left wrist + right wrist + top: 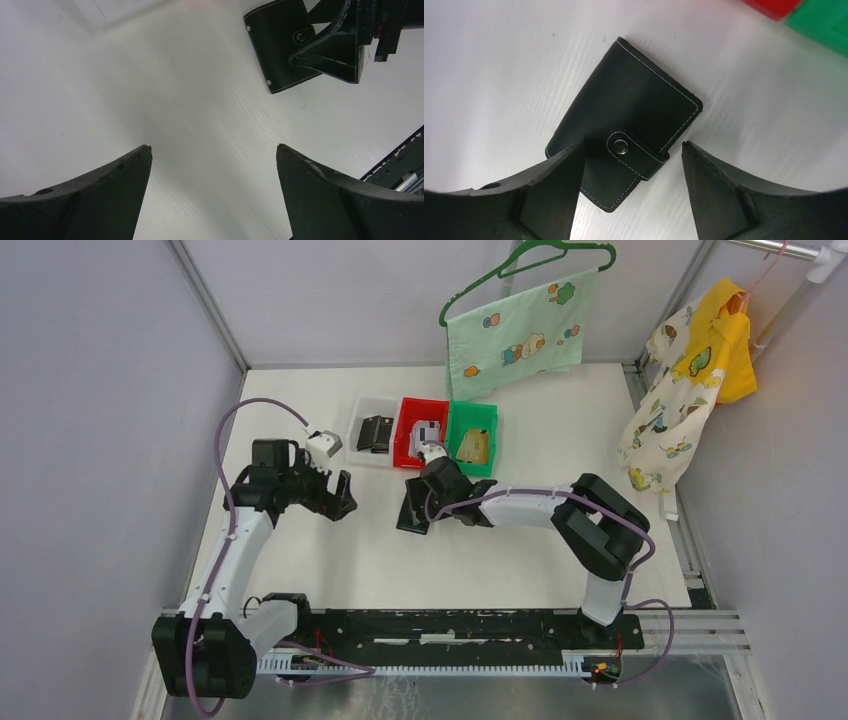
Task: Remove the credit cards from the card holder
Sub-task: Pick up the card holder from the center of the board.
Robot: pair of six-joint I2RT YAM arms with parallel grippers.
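The black card holder [629, 110] lies closed on the white table, its snap tab [624, 146] fastened. No card shows in it. My right gripper [631, 146] is open just above it, one finger over its left edge, the other to the right of the tab. In the top view the holder [408, 522] is under the right gripper [416, 508]. My left gripper [338, 496] is open and empty to the left of it. The left wrist view shows the left gripper [214, 147] over bare table, with the holder [277, 45] at the top right. A whitish-grey card [430, 432] lies in the red bin and a tan card [475, 447] in the green bin.
A clear bin [356, 412] holding a black object [375, 432], a red bin [409, 410] and a green bin [470, 413] stand in a row behind the grippers. A green cloth on a hanger [520, 335] hangs at the back. Yellow clothes [690, 370] hang at the right.
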